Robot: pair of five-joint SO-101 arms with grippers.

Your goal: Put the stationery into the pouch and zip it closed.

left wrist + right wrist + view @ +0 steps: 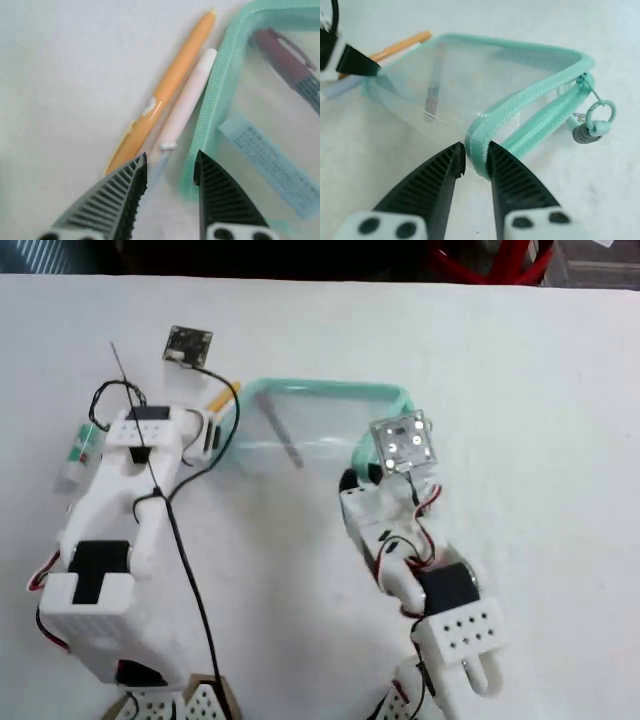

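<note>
The white table [520, 390] carries both arms, the left arm [120, 510] beside the pouch's closed end and the right arm [420, 560] at its zip end. Between them lies the clear pouch [320, 425] with mint-green trim, its zip undone.

The right gripper [476, 150] pinches the green zip edge tight between its black jaws. The left gripper [170, 157] sits low at the table with its jaws a little apart, straddling the near end of a white pen [187, 95] without clamping it.

That pen lies on the table just outside the pouch, along the trim, with an orange pen [170, 85] touching its other side. A red pen [285, 57] is inside the pouch. The ring-shaped zip pull [597, 117] rests on the table by the pouch's corner.
</note>
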